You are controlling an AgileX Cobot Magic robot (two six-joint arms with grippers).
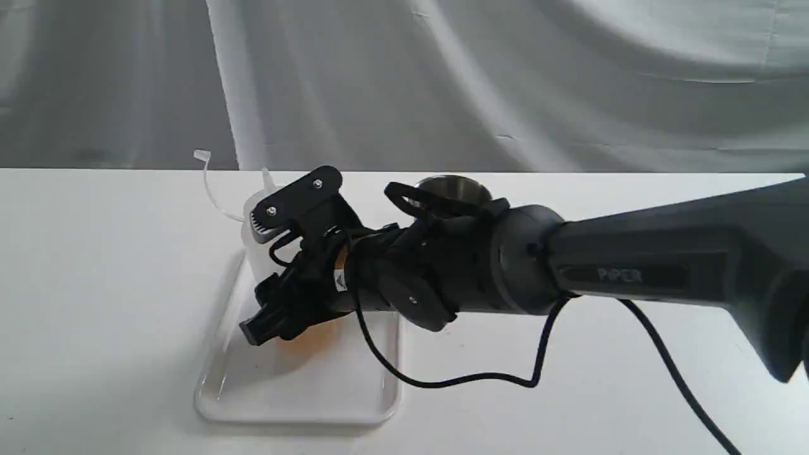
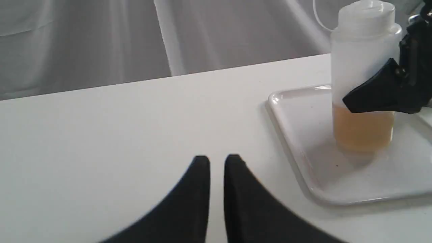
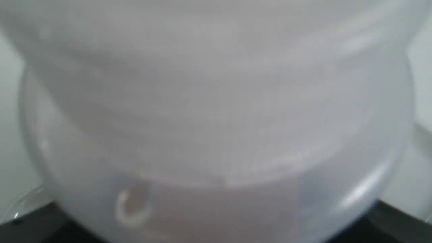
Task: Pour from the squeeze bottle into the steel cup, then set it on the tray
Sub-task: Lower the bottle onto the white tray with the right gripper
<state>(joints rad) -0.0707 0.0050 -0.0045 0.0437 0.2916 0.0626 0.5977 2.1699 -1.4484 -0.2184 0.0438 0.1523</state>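
Your right fingers [image 2: 374, 96] pinch the squeeze bottle [image 2: 362, 60] at mid-height. It stands upright between them, with its base on or just above the tray [image 2: 297, 135]; I cannot tell which. I judge the step to be the set-down. Ease straight down until the base sits flat, part the fingers slowly, then back out level so neither one tips it.

Your left fingers [image 2: 200, 179] are almost pressed together, empty, over bare desk [image 2: 101, 135].

The left wrist view shows the amber level just below the near finger. The right wrist view gives only blurred bottle wall. The steel cup [image 1: 452, 184], behind the right wrist, shows only in the exterior view.
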